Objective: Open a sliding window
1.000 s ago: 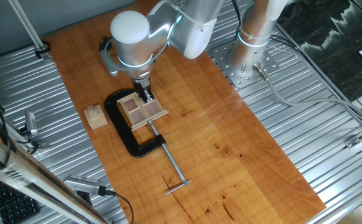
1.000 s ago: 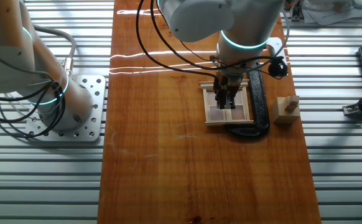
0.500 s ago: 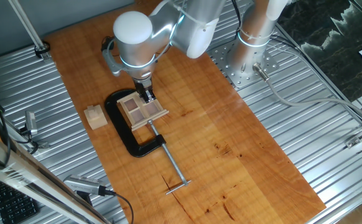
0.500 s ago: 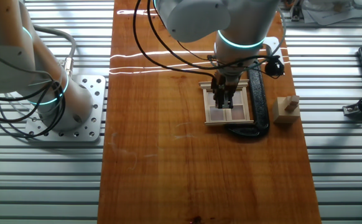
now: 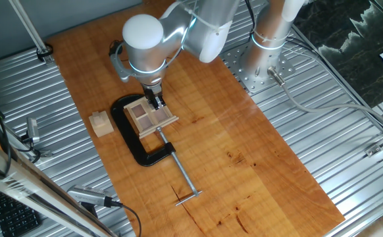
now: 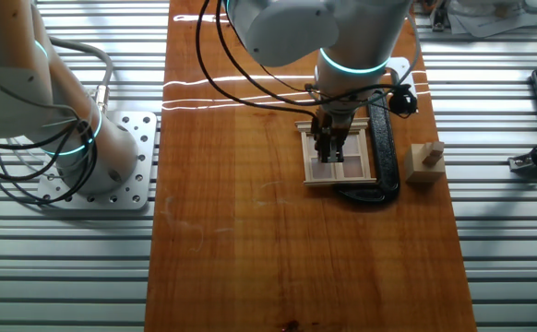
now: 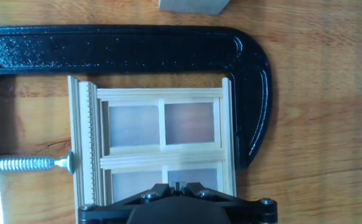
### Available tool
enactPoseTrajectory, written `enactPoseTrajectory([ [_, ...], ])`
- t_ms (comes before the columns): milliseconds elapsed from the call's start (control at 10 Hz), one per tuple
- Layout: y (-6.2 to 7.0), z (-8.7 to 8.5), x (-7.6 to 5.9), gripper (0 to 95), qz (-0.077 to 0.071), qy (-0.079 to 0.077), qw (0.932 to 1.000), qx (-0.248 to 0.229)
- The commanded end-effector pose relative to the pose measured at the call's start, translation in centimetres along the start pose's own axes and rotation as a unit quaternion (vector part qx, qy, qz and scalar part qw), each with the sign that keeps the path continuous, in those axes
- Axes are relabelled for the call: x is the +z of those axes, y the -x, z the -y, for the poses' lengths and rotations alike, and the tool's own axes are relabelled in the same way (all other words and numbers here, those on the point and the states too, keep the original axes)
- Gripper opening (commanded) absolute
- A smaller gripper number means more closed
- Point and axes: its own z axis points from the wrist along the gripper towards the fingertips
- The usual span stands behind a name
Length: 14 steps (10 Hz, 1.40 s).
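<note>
Lying flat on the brown wooden table [image 5: 244, 158] is the sliding window [image 5: 151, 116], a small square frame of light wood. Thin bars cross it and split it into four panes, and the panes look cloudy and brownish. In the hand view one side of the frame has a row of tiny ridges like little teeth.

A black clamp [image 5: 133, 143] wraps around the window, and its shiny screw [image 5: 178, 172] presses against the ridged side. A little wooden block [image 5: 101, 123] sits on the table near the clamp, not touching it.

The gripper [image 6: 329, 155] points straight down over the window, near its middle, towards the side away from the clamp's long back. In the hand view its fingers [image 7: 180, 186] look pressed close together, with just a tiny slit between them, right above the window's middle bar. They hold nothing that can be seen.
</note>
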Motion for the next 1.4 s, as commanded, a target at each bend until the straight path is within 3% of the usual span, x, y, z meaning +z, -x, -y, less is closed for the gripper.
enactPoseTrajectory([
  [100,-0.02,0.07,-0.05,0.0,0.000,-0.010,1.0000,0.002],
  [300,-0.02,0.10,0.07,0.0,0.000,-0.020,0.9998,-0.001],
  [1400,-0.19,-0.01,0.39,0.0,-0.001,-0.021,0.9998,0.000],
])
